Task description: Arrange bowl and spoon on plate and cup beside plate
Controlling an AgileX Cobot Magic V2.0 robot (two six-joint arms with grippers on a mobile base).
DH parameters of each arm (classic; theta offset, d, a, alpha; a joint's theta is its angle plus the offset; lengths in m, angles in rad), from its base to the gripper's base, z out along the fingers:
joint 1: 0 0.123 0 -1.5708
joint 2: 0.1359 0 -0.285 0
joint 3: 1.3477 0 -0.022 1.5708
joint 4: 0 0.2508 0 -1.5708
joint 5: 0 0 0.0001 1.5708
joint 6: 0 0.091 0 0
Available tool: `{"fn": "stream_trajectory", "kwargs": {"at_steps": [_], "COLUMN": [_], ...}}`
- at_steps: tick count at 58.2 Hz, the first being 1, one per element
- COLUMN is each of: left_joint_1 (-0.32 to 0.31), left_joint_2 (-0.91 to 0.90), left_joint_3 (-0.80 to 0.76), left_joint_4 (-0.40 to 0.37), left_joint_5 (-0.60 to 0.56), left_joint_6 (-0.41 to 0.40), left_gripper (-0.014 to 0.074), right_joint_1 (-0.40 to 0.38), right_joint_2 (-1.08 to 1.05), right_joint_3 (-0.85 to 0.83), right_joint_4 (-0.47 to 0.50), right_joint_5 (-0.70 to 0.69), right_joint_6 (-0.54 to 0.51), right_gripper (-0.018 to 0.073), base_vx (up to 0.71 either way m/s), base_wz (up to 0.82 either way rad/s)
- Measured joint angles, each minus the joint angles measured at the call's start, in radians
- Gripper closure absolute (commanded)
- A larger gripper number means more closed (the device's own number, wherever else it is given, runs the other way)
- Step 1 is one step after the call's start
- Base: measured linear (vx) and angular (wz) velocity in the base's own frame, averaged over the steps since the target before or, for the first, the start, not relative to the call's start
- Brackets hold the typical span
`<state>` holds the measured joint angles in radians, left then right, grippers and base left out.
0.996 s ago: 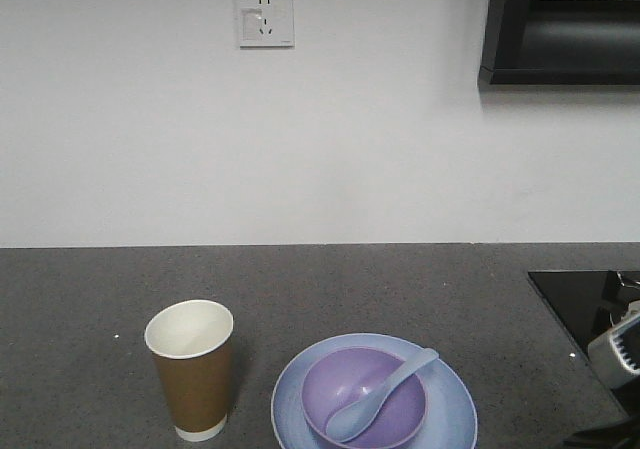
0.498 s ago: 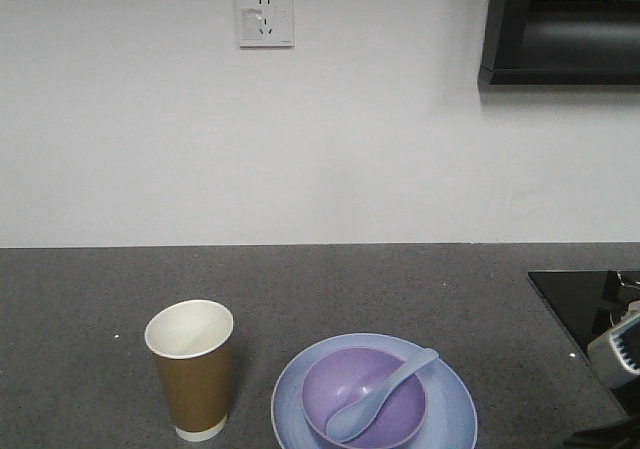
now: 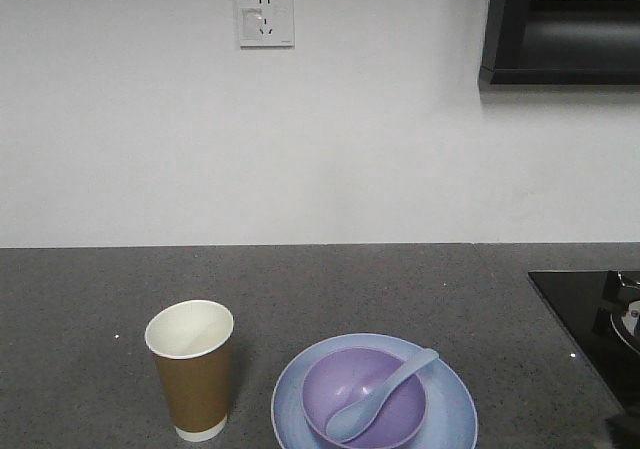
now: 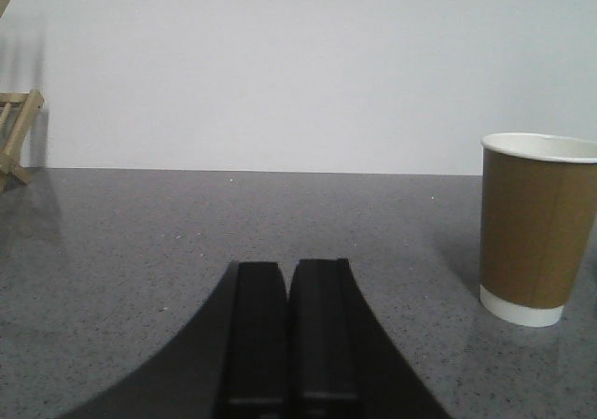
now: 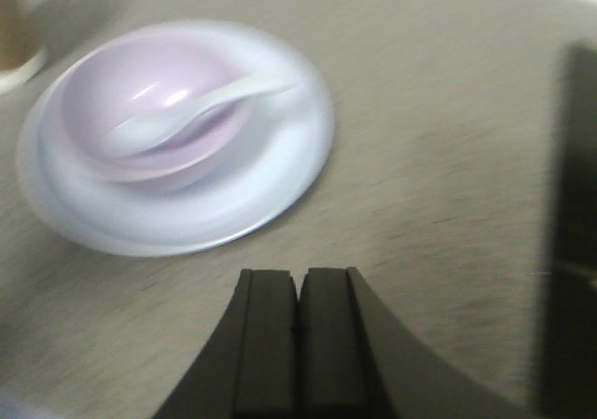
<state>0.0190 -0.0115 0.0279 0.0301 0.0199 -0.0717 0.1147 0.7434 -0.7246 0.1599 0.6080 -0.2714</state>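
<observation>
A speckled grey worktop met a white wall with a socket. The bowl and spoon sat on the plate, the cup just beside. Both grippers were closed, empty. The right arm had nearly left the front view.

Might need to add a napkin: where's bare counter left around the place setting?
Free: the counter behind the cup and plate up to the wall, and right of the plate toward the black cooktop. Crowded: only a narrow gap between cup and plate.
</observation>
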Motion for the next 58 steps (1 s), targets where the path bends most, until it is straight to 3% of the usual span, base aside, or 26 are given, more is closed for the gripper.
{"fn": "stream_trajectory", "kwargs": {"at_steps": [9, 15, 34, 48, 58], "left_joint_1": [0.000, 0.000, 0.000, 0.000, 0.000], "left_joint_2": [0.000, 0.000, 0.000, 0.000, 0.000], "left_joint_3": [0.000, 0.000, 0.000, 0.000, 0.000], "left_joint_4": [0.000, -0.001, -0.001, -0.001, -0.001], "left_joint_5": [0.000, 0.000, 0.000, 0.000, 0.000], "left_joint_6": [0.000, 0.000, 0.000, 0.000, 0.000], "left_gripper": [0.0603, 0.0603, 0.0602, 0.0602, 0.0602], "right_joint_1": [-0.163, -0.201, -0.206, -0.178, -0.175], "right_joint_2": [-0.266, -0.412, -0.657, -0.735, -0.753], "right_joint_3": [0.275, 0.419, 0.656, 0.750, 0.753], "right_joint_4": [-0.024, -0.015, 0.012, -0.224, -0.254], "right_joint_5": [-0.260, -0.373, -0.458, -0.568, -0.608], "right_joint_6": [-0.002, -0.002, 0.012, 0.300, 0.341], "right_gripper": [0.0571, 0.0571, 0.0571, 0.0571, 0.0571], "base_vx": [0.00, 0.00, 0.00, 0.00, 0.00], "base_wz": [0.00, 0.00, 0.00, 0.00, 0.00]}}
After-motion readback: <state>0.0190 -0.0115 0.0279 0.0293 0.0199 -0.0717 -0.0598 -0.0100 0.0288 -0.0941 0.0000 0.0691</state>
